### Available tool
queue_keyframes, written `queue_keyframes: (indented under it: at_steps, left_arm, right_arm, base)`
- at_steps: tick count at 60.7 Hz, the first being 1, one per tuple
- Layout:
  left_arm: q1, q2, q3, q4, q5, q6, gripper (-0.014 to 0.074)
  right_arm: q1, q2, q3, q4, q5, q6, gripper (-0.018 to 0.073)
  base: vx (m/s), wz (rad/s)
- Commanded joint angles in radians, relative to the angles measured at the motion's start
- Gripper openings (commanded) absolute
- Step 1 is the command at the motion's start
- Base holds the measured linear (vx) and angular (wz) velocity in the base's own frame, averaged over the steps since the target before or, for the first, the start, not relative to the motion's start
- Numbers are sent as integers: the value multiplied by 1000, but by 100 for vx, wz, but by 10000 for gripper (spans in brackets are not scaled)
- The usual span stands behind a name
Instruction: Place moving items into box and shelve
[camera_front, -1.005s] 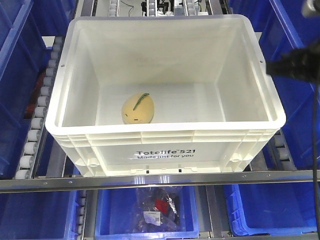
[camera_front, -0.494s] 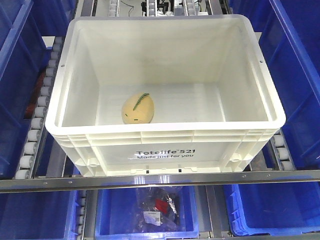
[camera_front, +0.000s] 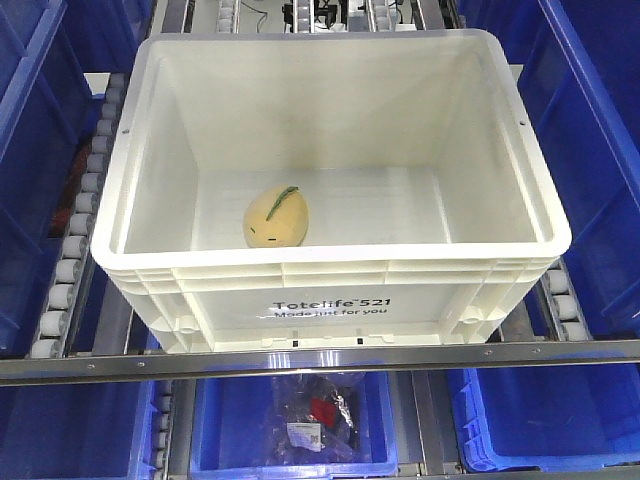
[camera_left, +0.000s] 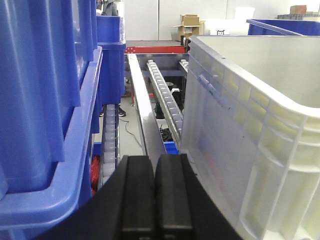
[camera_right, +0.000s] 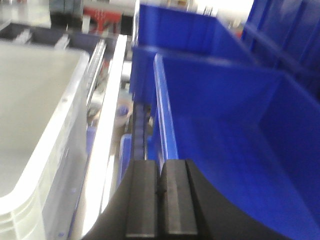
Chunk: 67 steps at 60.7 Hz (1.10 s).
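A large white box (camera_front: 330, 290) marked "Totelife 521" sits on the roller shelf. A yellow mango-shaped item (camera_front: 276, 217) with a green stem lies on its floor, left of centre. Neither gripper shows in the front view. In the left wrist view my left gripper (camera_left: 155, 165) is shut and empty, low beside the box's left outer wall (camera_left: 235, 130). In the right wrist view my right gripper (camera_right: 160, 172) is shut and empty, between the box's right wall (camera_right: 35, 150) and a blue bin (camera_right: 225, 135).
Blue bins (camera_front: 40, 130) flank the box on both sides, with roller tracks (camera_front: 80, 220) between. A metal rail (camera_front: 320, 358) runs under the box's front. Below it a blue bin (camera_front: 300, 420) holds a bagged item with a red part.
Two seconds ago a dark arm showed at the front view's right edge, over the box's right rim. It has moved out of that view. The box and the yellow item have not moved.
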Motion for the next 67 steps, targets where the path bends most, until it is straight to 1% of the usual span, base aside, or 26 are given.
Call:
queue_keyframes:
  at_steps: [1,5,7,8,9,11,13,19,24,25,27,30,35,42,49,56,67]
  left_arm:
    - [1,-15,18,-7,-90,-4,-8]
    - [1,-15,18,-7,-90,-4,-8]
    - [1,-15,18,-7,-90,-4,-8]
    - [1,-15,18,-7,-90,-4,-8]
    - [1,-15,18,-7,-90,-4,-8]
    - [1,-15,18,-7,-90,-4,-8]
    - [1,-15,18,-7,-90,-4,-8]
    - [1,-15,18,-7,-90,-4,-8]
    - [1,-15,18,-7,-90,-4,-8]
    - [1,-15,18,-7,-90,-4,-8]
    - [1,-15,18,-7,-90,-4,-8]
    - [1,-15,18,-7,-90,-4,-8]
    - [1,-15,18,-7,-90,-4,-8]
    - [1,-15,18,-7,-90,-4,-7]
    - [1,-15,18,-7,-90,-4,-7]
    - [1,-15,18,-7,-90,-4,-7]
    - [1,-15,18,-7,-90,-4,-7]
  right_arm:
    - [-7,-46,49,52,-158,-52,-9]
    - [-4,-91,100,17,-172,19,-9]
    - [-2,-117,129,-25,-186,85,-9]
    - [-1,-125,133,-40,-189,96,-9]
    - [-1,-137,153,-64,-199,140,-9]
    - [-1,-160,177,-103,-217,184,-9]
    - [-1,-178,203,-120,-232,211,-9]
    - [-1,-222,295,-132,-299,221,-9]
    - [11,-264,401,-137,-402,242,-8]
    - [16,-276,404,-138,-390,252,-7]
    - [28,-292,397,-141,-316,284,-6]
    - [47,-310,397,-154,-267,310,-6]
    - [81,-317,397,-183,-199,317,-6]
    - [89,-316,397,-226,-209,317,-6]
    - [89,-316,397,-226,-240,317,-6]
    - [89,-316,397,-210,-237,317,-6]
    - [89,-316,397,-212,-233,317,-6]
  base:
    - [0,0]
    - [0,0]
    - [0,0]
    - [0,0]
    - [0,0]
    - [0,0]
    - [0,0]
    - [0,0]
    - [0,0]
    - [0,0]
    - [0,0]
    - [0,0]
    - [0,0]
    - [0,0]
    - [0,0]
    - [0,0]
    - [0,0]
